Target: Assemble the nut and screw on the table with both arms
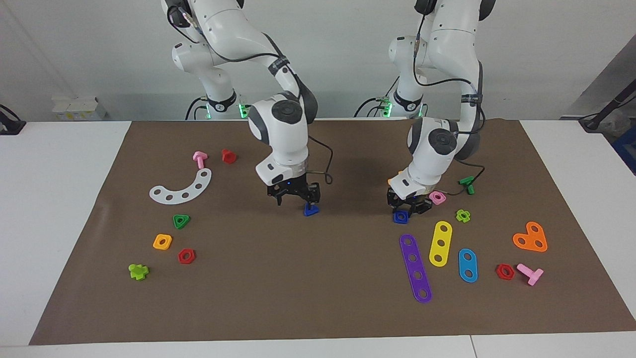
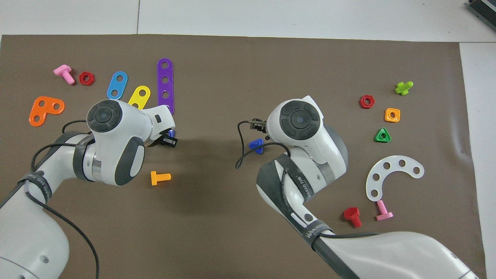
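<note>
The dark-blue screw (image 1: 311,211) lies on the brown mat (image 1: 318,298) near the table's middle, with nothing holding it; it also shows in the overhead view as the screw (image 2: 256,145). My right gripper (image 1: 294,200) hangs just above the mat beside it, fingers apart and empty. Toward the left arm's end, my left gripper (image 1: 405,211) is down at the mat and shut on the dark-blue nut (image 1: 401,217). From above only a corner of the nut (image 2: 171,133) peeks out by the left gripper (image 2: 168,138).
A pink nut (image 1: 437,198) lies right beside the left gripper. Purple (image 1: 415,268), yellow (image 1: 440,243) and blue (image 1: 467,265) strips lie just farther from the robots. An orange bolt (image 2: 159,178) lies nearer the robots. A white curved strip (image 1: 182,188) and several small nuts lie at the right arm's end.
</note>
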`<state>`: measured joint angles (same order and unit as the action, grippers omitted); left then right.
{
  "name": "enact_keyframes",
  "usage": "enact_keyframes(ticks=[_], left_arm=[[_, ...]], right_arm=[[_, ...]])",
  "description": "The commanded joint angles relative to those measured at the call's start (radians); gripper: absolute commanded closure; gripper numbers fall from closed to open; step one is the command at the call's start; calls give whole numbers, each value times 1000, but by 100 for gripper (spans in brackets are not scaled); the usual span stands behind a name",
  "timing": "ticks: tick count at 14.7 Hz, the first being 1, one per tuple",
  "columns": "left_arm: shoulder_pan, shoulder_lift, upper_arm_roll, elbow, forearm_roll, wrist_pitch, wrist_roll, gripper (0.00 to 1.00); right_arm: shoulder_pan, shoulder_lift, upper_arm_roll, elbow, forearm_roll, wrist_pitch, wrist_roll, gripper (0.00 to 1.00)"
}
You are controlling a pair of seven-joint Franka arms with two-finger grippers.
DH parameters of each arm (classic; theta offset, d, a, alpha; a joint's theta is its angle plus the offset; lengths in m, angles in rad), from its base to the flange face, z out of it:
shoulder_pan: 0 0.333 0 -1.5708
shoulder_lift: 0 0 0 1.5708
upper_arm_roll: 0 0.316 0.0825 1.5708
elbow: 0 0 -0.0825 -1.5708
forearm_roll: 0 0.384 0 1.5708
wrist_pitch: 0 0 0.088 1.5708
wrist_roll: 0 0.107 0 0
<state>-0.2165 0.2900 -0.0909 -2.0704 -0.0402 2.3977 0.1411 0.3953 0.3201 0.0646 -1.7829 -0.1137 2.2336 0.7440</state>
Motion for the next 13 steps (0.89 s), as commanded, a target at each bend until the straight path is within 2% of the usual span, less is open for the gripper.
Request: enact_keyframes(ticks=[1, 5, 10, 13], left_arm=[[-6, -8, 11, 10, -12, 5, 5, 84], [-23, 11, 7, 107, -32, -75, -107, 86], [-176, 28, 7, 194, -41, -112, -441, 86], [-265, 47, 8, 252, -69, -112, -604, 86]], right_arm=[[-99, -122, 12, -61, 3, -63, -112, 0], [-238, -229, 12, -59, 6, -166, -306, 0], [-387, -331, 11, -36, 83, -267, -503, 0], [-424, -346, 7, 46, 83, -395, -580, 0]])
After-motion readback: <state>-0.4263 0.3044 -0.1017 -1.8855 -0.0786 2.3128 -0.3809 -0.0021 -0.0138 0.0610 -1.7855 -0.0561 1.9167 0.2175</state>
